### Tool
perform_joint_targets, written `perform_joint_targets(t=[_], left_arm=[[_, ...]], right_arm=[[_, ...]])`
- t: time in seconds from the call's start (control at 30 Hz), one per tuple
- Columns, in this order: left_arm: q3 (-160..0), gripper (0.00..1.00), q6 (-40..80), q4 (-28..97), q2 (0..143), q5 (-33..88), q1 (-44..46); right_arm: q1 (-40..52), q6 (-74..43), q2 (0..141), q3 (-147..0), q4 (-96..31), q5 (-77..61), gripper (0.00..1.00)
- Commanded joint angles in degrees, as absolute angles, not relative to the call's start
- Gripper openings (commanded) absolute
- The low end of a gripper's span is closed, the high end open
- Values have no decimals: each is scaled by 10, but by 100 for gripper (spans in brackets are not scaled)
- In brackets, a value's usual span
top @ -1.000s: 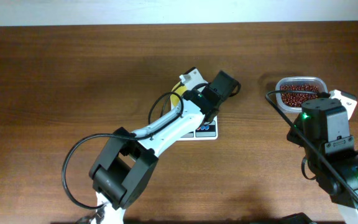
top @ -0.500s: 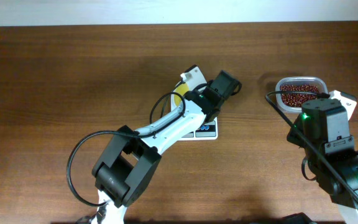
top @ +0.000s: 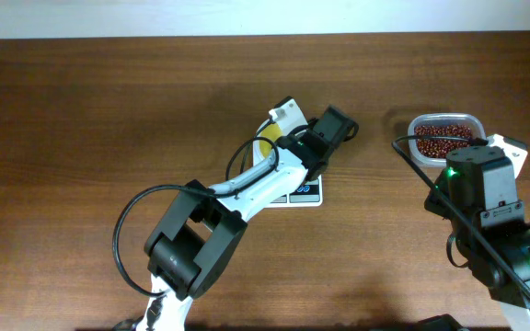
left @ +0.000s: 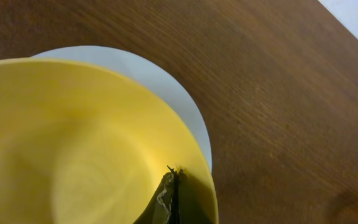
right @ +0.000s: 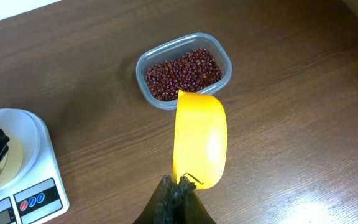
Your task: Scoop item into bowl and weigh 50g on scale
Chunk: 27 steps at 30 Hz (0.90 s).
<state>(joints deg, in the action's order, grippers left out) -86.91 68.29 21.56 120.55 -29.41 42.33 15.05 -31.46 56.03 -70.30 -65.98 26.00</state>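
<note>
Clamps the right gripper [right: 179, 183] tight on the narrow end of the yellow scoop [right: 199, 140], with the jaws drawn in hard against it. Holds the scoop out ahead of the fingers, up off the wooden table [right: 291, 137], with its far lip overlapping, in the wrist view, the near rim of the clear container [right: 227, 62]. Finds the beans [right: 182, 71] lying in that container as a loose dark red-brown layer. Presses the left gripper [left: 171, 180] fully together, pinching nothing. Points its tips at the inner wall of the bowl [left: 73, 155], close to the rim; cannot tell whether touching. Seats the pale yellow bowl on the white platform of the scale [left: 166, 96], with a crescent of platform showing past the bowl's far edge. Places the scale near the middle of the table, well to the left of the container, with red and blue buttons [right: 30, 201] along the edge nearest the robot. Hides, from overhead, most of bowl and scale under the left arm [top: 256, 188], and the scoop under the right arm [top: 481, 188].
</note>
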Motion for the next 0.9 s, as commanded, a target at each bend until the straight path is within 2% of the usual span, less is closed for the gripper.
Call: perform_joint_targets(t=[0.0,0.87], left_arm=[[-876,0,671,215,1211,-324,423],[-876,0,646,200,1211,-404,418]], right_arm=[[153,-317,555,-715,-660,259,4],[153,-317,555,-715,-666,244,4]])
